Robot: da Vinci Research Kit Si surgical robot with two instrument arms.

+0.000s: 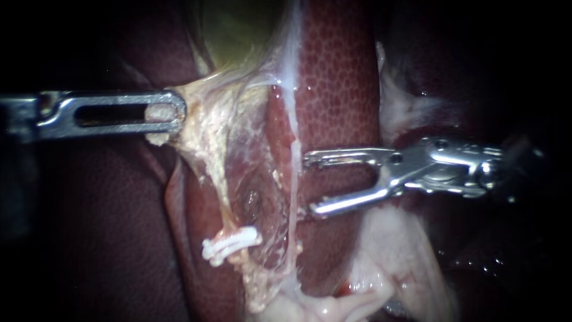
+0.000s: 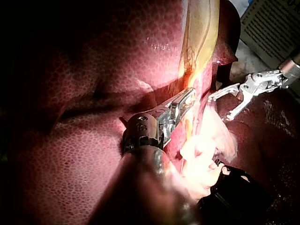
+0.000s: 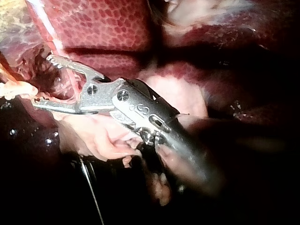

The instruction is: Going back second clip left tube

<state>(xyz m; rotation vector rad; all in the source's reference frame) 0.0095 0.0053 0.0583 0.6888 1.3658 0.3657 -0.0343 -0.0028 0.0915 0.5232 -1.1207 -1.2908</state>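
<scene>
Your left instrument (image 1: 164, 114): tool clamped on pale tissue (image 1: 199, 95). Your right instrument (image 1: 308, 183): tool wide open, empty. Clip (image 1: 229, 243) seated on left tube (image 1: 221, 206); withdrawal apparently remains.

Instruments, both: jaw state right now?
Left instrument: shut on pale tissue.
Right instrument: open, holding nothing.

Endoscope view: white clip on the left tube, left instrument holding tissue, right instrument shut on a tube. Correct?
One error. The right instrument is open, not shut on a tube: the endoscope view shows a clear gap at its tip with nothing gripped. The rest holds: the white clip sits on the left tube, and the left instrument holds tissue.
</scene>
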